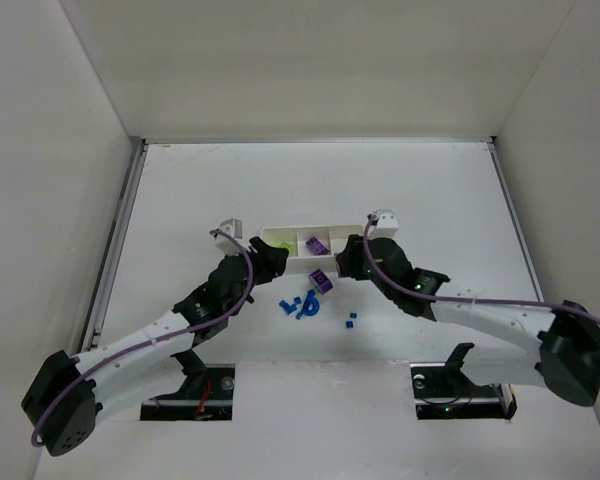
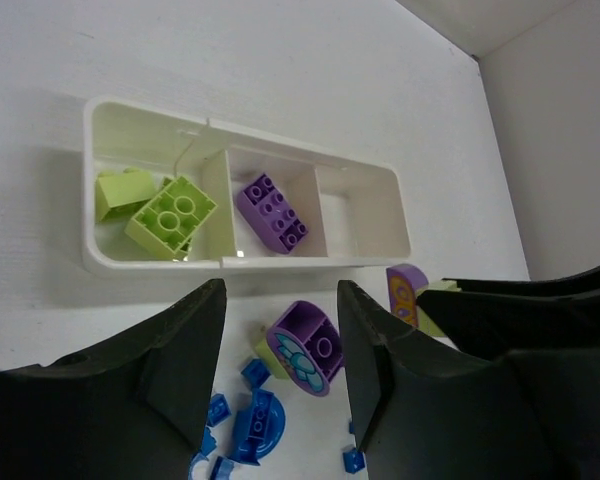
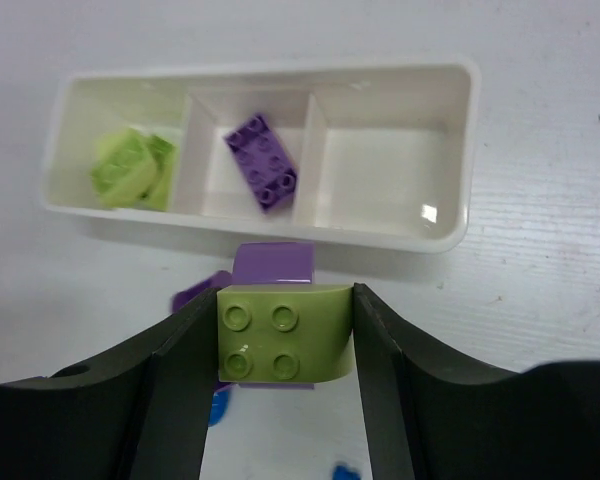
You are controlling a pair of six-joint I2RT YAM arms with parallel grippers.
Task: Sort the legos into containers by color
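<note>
Yellow-green brick point(image 3: 285, 345) sits low in the right wrist view, four studs facing the camera. It rests against a purple piece point(image 3: 272, 263) just behind it. The right gripper point(image 3: 285, 310) has a finger flat on each flank, so the jaws are clamped on the brick with no gap showing either side. It sits centred between them, near the tips.

Just above in that frame is the white tray point(image 3: 260, 72). There are green bricks point(image 3: 130, 175) in its left compartment, a purple brick point(image 3: 263, 163) in the middle one, and nothing in the right.

The call here, I'd say, is a square squeeze and a straight lift, with an eye on that purple hanger-on. If the two are stuck together, both travel and purple lands with the greens. Then carry it to the left compartment and let go low, since bricks already lie there.

The left gripper point(image 2: 280, 310) has its jaws apart and is gripping nothing. In its view, a round purple piece point(image 2: 305, 350) lies on the table between its fingers, with blue bits point(image 2: 252, 430) at the bottom edge.
</note>
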